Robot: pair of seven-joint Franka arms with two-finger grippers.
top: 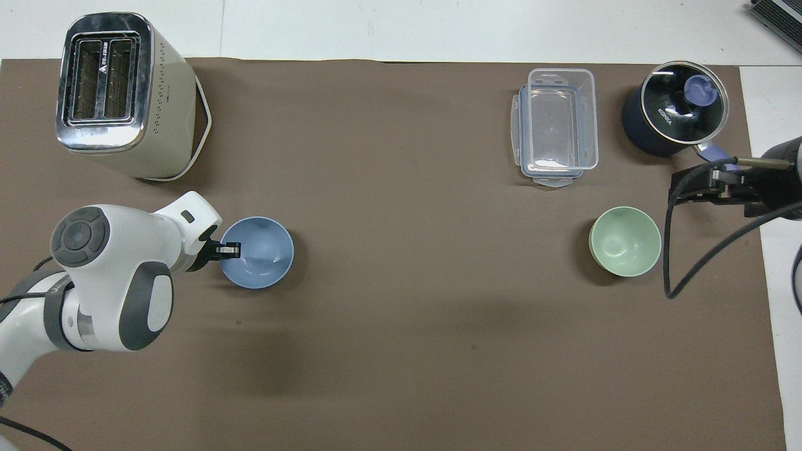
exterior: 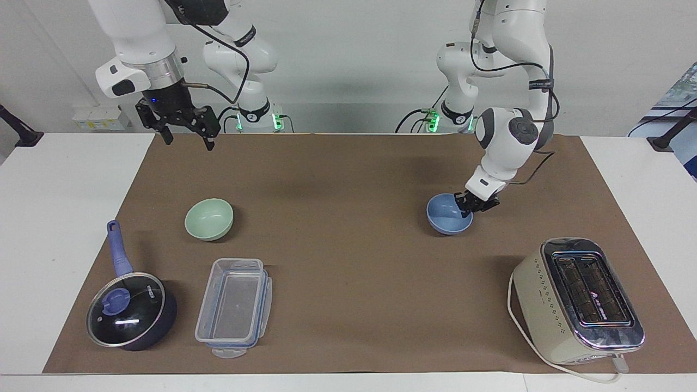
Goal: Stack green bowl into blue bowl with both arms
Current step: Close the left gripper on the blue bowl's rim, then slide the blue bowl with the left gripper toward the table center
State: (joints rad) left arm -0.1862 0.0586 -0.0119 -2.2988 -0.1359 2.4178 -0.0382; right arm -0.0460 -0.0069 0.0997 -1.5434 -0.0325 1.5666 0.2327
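- Two white jointed robot arms work over one brown mat.
- The left gripper [exterior: 471, 206] is clamped on the rim of one small light blue bowl [exterior: 446, 217], on the mat near one cream toaster [exterior: 577, 298].
- The right gripper [exterior: 185, 133], fingers apart, hangs raised over the mat's edge.
- One pale mint-green bowl [exterior: 209, 218] sits near one clear plastic container [exterior: 234, 307] and one lidded dark saucepan [exterior: 130, 309].

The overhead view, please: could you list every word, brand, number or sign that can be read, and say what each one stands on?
"KONKA": white brand lettering on the glass lid of the dark saucepan, readable in the overhead view.
Logo and a short line of lettering on the chrome top of the toaster: too small to read in either view.
Lettering on a band of the left arm: too small to read.
No other text shows.
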